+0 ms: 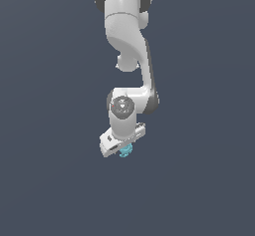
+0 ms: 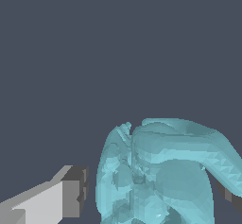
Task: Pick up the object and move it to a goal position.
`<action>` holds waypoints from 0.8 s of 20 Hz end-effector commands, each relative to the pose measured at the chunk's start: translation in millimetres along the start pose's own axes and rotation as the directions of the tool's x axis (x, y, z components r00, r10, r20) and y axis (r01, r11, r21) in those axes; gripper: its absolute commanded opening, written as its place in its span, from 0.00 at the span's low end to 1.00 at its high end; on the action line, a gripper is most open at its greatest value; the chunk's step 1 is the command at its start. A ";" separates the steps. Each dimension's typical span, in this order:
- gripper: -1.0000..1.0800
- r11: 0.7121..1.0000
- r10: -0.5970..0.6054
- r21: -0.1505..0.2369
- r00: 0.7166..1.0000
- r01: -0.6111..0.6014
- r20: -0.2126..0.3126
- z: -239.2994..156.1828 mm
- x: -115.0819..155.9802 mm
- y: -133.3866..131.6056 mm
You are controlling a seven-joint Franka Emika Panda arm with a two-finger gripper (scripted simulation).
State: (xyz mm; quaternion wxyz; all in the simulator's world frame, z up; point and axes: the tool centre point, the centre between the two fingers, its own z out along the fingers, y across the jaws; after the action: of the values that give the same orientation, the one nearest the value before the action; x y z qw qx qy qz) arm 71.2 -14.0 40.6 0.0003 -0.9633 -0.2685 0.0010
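The object (image 1: pixel 126 151) is a small teal-cyan lumpy blob sitting right under the white hand of the arm in the exterior view. In the wrist view the object (image 2: pixel 160 171) fills the space between the two fingers of my gripper (image 2: pixel 153 192). One finger pad (image 2: pixel 78 194) stands a narrow gap away from the blob. The other fingertip (image 2: pixel 232 198) is at the blob's far side, mostly hidden by it. My gripper (image 1: pixel 124 147) is open around the object, tilted, with the fingers themselves hidden behind the hand in the exterior view.
The white arm (image 1: pixel 127 41) comes down from the top of the exterior view. Everything around it is a plain dark grey-blue ground (image 1: pixel 50 180) with no other objects or edges showing.
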 end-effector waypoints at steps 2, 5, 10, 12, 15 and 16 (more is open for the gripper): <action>0.00 1.000 0.000 -0.001 1.000 0.000 -0.002 -0.2 1.1 0.7; 0.00 1.000 0.000 -0.001 1.000 0.000 -0.002 -0.2 1.1 0.7; 0.00 1.000 0.000 -0.001 1.000 0.000 -0.002 -0.2 1.1 0.7; 0.00 1.000 0.000 -0.001 1.000 0.000 -0.002 -0.3 1.1 0.6; 0.00 1.000 0.000 -0.001 1.000 0.000 -0.002 -3.1 0.9 0.7; 0.00 1.000 0.000 -0.001 1.000 0.000 -0.002 -5.3 0.8 0.8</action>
State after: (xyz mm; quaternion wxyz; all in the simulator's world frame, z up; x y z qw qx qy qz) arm 72.0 -14.1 43.0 0.0002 -0.9633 -0.2685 0.0006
